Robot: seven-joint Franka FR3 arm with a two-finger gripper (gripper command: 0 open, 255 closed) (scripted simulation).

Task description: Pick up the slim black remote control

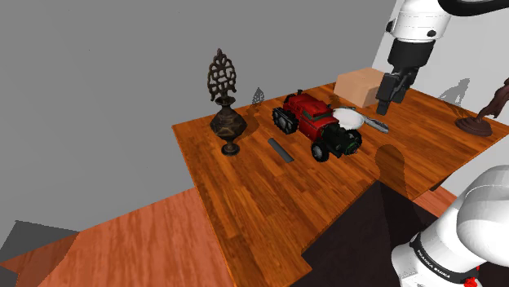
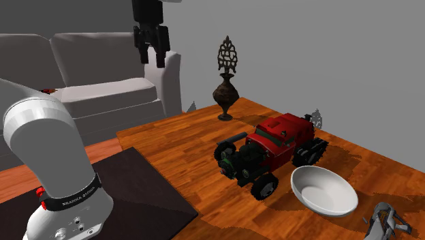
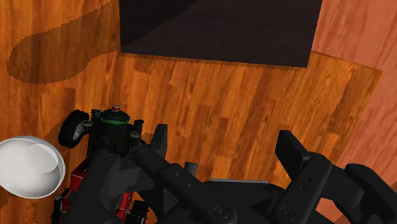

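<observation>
In the shoulder view, you are looking at the slim black bar-shaped remote control lying flat on the wooden plank surface. It is well apart from the all-black claw, on the far side of the red toy truck. It is probably going to handle as light, stiff and smooth, so try pinching it across its narrow width, near the middle.

In the second exterior view, the claw is hanging high above the surface, touching nothing.

In the wrist view, the claw is standing released, fingers wide apart and holding nothing, with the truck and a round white bowl lying off to one side.
</observation>
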